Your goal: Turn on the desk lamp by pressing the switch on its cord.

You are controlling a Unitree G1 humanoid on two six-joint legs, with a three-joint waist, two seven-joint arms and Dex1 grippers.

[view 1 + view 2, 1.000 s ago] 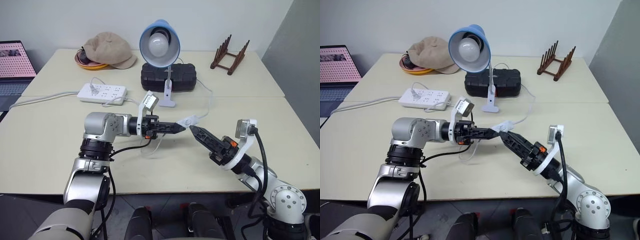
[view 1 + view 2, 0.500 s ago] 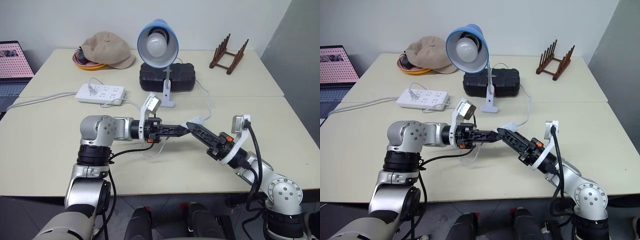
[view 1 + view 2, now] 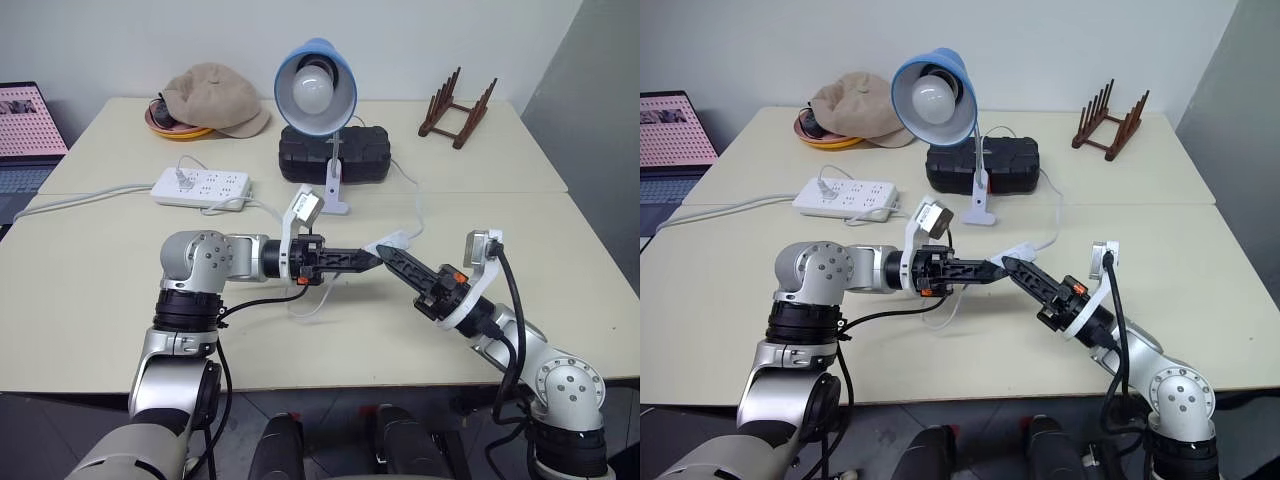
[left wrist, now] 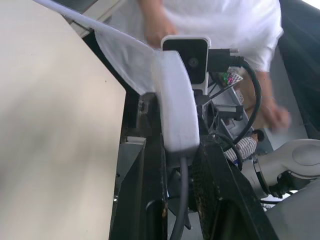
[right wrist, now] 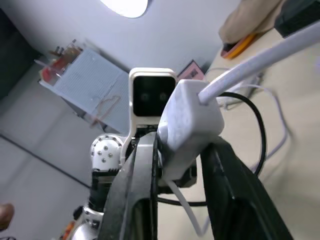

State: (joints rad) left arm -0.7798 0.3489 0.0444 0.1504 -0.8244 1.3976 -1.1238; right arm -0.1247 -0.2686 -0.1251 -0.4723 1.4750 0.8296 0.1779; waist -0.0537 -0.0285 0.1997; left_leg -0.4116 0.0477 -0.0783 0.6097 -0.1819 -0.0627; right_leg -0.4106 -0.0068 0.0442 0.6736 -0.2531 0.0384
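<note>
While the desk lamp (image 3: 317, 82) stands unlit at the back of the table (image 3: 90, 290), I see in the head views that both arms meet at the switch (image 3: 391, 243), lifted off the table on its cord (image 3: 418, 208). My left pincer (image 3: 371, 258) is clamped on the switch from the left, and my right pincer (image 3: 388, 257) is closing on it from the right; a second ago its fingers stood apart, at the switch. The bulb looks as dark as before, so I judge the press is made or being made but the light has not come.

Left wrist view: the switch (image 4: 174, 102) sits between my left pincer's fingers (image 4: 150, 165), with a person in a white top behind.

Right wrist view: the right pincer's fingers (image 5: 140, 165) close on the switch (image 5: 187, 125), the cord (image 5: 250, 62) leaving it toward the table.
</note>
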